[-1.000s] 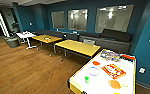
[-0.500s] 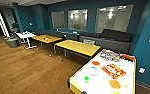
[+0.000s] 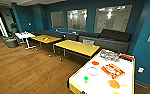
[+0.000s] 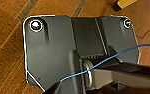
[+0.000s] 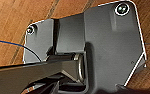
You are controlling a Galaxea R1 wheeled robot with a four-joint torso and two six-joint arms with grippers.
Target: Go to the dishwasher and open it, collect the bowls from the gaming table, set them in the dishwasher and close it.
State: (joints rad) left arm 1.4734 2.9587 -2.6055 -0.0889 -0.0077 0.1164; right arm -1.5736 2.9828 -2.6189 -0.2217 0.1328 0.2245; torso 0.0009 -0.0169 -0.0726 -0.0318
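Ahead and to the right of the robot, seen from the head camera, the gaming table [image 3: 77, 81] stands with its white top and yellowish edge, its long axis running away from the camera toward the dark sofa [image 3: 111, 37] along the blue wall. On that top lie the bowls: a red one [image 3: 95, 63] toward the far half, a pale bluish one [image 3: 92, 71] just nearer than it, a small green one [image 3: 86, 79] by the near left edge, and an orange one [image 3: 113, 84] at the near right, beside a red board-game box [image 3: 113, 70]. A second game box [image 3: 109, 54] sits at the table's far end. Beyond the gaming table's far left corner stand yellow-wood tables [image 3: 77, 48]. Both wrist views look down past the robot's own dark plates onto the wood floor [image 4: 6, 50], so the arms appear to hang low, well apart from the table. I judge the right arm the likelier to come alongside the bowls first, since the table lies to the robot's right. Whether either gripper's fingers are spread or closed cannot be told, nor whether anything is held.
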